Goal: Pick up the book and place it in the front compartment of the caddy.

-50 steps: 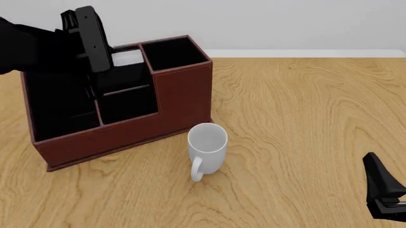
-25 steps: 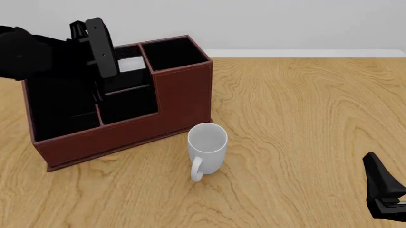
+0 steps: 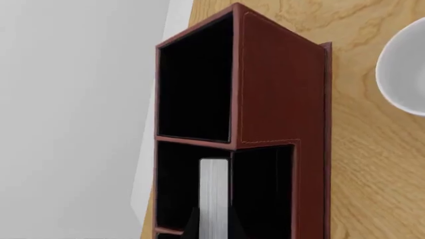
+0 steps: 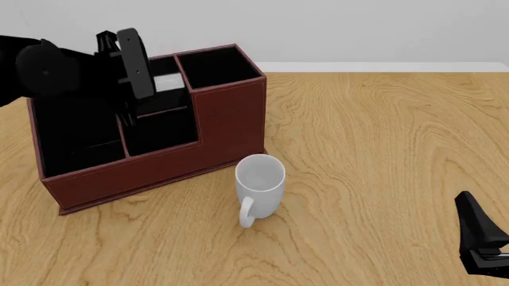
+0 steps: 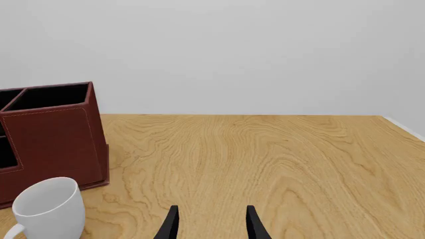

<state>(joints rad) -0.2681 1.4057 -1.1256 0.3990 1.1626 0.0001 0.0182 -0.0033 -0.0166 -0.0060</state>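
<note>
The red-brown caddy (image 4: pixel 230 119) stands at the table's left, its tall square end to the right. My left gripper (image 4: pixel 137 89) hangs over the caddy's split middle section, shut on the black book (image 4: pixel 167 83), whose white page edges show. In the left wrist view the book (image 3: pixel 214 189) stands on edge between my fingertips (image 3: pixel 192 228), close beside the divider (image 3: pixel 232 194) on its far side. I cannot tell how deep it sits in the caddy (image 3: pixel 279 89). My right gripper (image 4: pixel 480 241) rests open near the front right corner, its fingers (image 5: pixel 171 224) holding nothing.
A white mug (image 4: pixel 260 182) stands upright just in front of the caddy's tall end, its handle toward me; the mug (image 5: pixel 47 209) also shows in the right wrist view beside the caddy (image 5: pixel 53 134). A pale wall rises behind the table.
My left arm has shifted right and a little lower over the caddy, carrying the book with it; less of the white page edge shows. The right arm has stayed still.
</note>
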